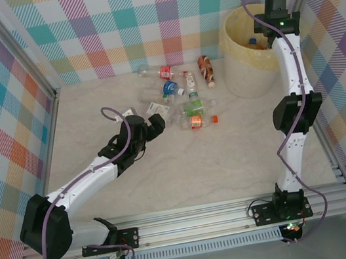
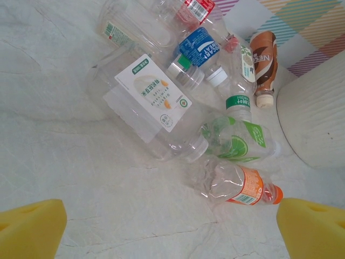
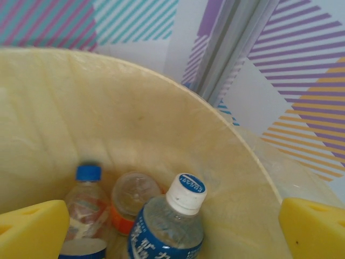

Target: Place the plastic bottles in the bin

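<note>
Several plastic bottles (image 1: pixel 181 98) lie in a loose heap on the table. In the left wrist view the nearest are an orange-label bottle (image 2: pixel 242 186), a green-label bottle (image 2: pixel 242 140) and a big white-label bottle (image 2: pixel 156 100). My left gripper (image 1: pixel 155 124) (image 2: pixel 172 232) hovers open just short of the heap, with nothing between its yellow pads (image 2: pixel 29 226). My right gripper (image 1: pixel 272 20) (image 3: pixel 172 232) is open above the bin (image 1: pixel 246 51) (image 3: pixel 135 118). Below it a blue-label bottle (image 3: pixel 172 226) stands inside, clear of both pads (image 3: pixel 315 226), beside a blue-capped bottle (image 3: pixel 86 199) and an orange-label one (image 3: pixel 132 199).
Checked walls and metal frame posts (image 1: pixel 53 89) close in the table on three sides. The bin stands in the back right corner, its wall (image 2: pixel 318 118) just right of the heap. A brown bottle (image 2: pixel 264 51) lies closest to it. Bare tabletop (image 1: pixel 200 171) stretches in front.
</note>
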Controlling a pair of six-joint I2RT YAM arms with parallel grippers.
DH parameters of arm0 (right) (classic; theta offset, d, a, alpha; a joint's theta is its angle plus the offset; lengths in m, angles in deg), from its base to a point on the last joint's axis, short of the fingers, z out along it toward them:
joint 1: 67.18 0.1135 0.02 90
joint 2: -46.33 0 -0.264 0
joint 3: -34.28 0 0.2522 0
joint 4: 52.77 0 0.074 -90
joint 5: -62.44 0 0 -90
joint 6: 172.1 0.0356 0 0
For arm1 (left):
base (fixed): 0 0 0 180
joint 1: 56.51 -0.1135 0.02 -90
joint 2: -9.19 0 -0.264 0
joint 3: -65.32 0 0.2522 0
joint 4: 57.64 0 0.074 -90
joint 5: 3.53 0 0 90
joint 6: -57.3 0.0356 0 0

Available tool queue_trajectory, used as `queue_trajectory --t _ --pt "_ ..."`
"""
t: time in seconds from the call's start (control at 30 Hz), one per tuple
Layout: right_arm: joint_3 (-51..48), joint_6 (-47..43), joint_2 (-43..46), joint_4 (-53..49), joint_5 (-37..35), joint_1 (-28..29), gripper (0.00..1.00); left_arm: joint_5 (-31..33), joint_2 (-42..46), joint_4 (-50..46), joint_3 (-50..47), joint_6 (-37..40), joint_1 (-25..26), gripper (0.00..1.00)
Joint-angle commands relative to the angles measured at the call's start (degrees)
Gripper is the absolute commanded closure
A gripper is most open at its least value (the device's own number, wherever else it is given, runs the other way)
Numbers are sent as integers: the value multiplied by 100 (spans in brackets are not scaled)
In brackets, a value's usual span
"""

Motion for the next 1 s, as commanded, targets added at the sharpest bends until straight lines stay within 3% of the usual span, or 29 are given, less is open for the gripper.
queue_trajectory --t 0.0,0.33,0.47,0.63,0.8,0.97 --pt "-61 321 558 -126 529 126 0 87 -83 -195 228 -78 -7 0" --pt "-1131 453 1573 171 1581 511 0 201 -122 -343 210 -132 -42 0" --pt "-2238 630 2303 726 2399 672 0 233 -173 -360 212 -183 -58 0" --pt "-4273 684 3406 2185 3870 853 0 340 -274 -424 229 -318 -72 0" --pt "-6069 -97 4134 3305 5485 1021 0 549 -359 -643 293 -621 -85 0" --pt "-6583 -1501 4130 2582 6025 1512 0 557 -440 -767 348 -777 -86 0"
